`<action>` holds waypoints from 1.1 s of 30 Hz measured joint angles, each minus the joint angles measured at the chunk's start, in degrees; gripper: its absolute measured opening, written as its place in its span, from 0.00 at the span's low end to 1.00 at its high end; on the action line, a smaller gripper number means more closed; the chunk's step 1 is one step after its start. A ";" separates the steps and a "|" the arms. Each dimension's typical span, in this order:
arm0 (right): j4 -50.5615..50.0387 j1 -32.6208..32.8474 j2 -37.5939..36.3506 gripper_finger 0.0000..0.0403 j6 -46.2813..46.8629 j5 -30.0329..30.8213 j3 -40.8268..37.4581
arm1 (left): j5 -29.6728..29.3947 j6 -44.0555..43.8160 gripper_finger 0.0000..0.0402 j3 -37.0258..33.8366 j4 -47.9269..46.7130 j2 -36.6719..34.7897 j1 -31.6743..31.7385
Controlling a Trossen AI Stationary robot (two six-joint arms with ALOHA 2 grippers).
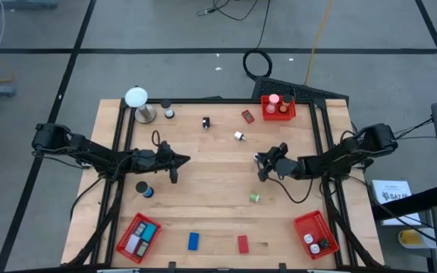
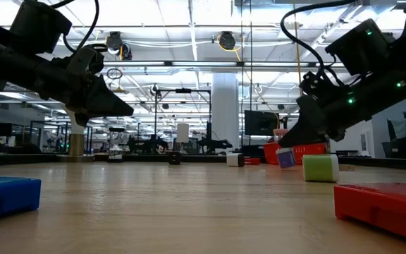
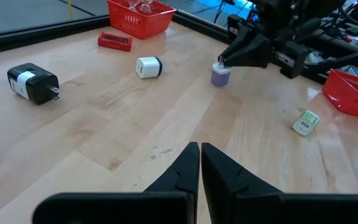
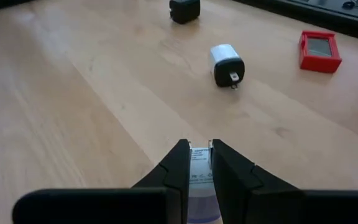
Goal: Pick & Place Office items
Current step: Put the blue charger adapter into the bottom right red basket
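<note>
My right gripper [image 1: 261, 165] stands over the middle right of the table, nearly shut at a small lilac-and-white plug adapter with metal prongs; the low view shows it too, as a purple piece [image 2: 285, 157]. My left gripper [image 1: 177, 161] waits shut at the middle left, holding nothing, fingertips together [image 3: 200, 149]. Loose on the wood lie a white-and-black plug [image 4: 227, 64], a black adapter [image 4: 184, 9], a flat red piece [image 4: 319, 51] and a green-and-white plug adapter. My right gripper has its fingertips at the metal prongs on top of the lilac adapter. The fingers slant down from the table's right side. The lilac adapter stands upright below the fingertips; whether its bottom rests on the wood I cannot tell.
Red mesh baskets stand at the far right [image 1: 278, 107], near left [image 1: 138, 235] and near right [image 1: 315, 233]. A white ball on a metal stand [image 1: 137, 102] is at the far left. A blue block [image 1: 193, 241], a red block [image 1: 243, 243] and a dark roll [image 1: 143, 189] lie toward the near side.
</note>
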 joint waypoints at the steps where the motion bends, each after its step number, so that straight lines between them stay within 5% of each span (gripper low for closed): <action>1: -0.12 0.00 0.06 0.10 -0.01 -0.14 -0.01 | 0.00 0.00 0.04 0.00 -0.02 0.00 0.00; 10: 0.06 0.15 -0.73 0.26 0.98 -4.19 -0.02 | 0.00 -0.17 0.04 0.00 -0.05 0.00 0.00; 17: -4.36 0.06 -9.98 0.44 3.90 -9.04 0.77 | 0.05 -0.84 0.04 0.00 -0.04 0.01 -0.45; 24: -50.77 -5.95 -19.64 0.43 9.52 -20.60 17.69 | 0.20 -2.00 0.04 0.00 -0.13 0.01 -1.90; 29: -72.67 -14.32 -14.41 0.27 16.73 -33.86 32.37 | 0.46 -5.20 0.04 0.00 -0.57 0.01 -1.97; 33: -83.89 -16.20 -6.19 0.27 22.98 -39.61 40.39 | 0.54 -5.23 0.04 0.00 -0.61 0.01 -1.97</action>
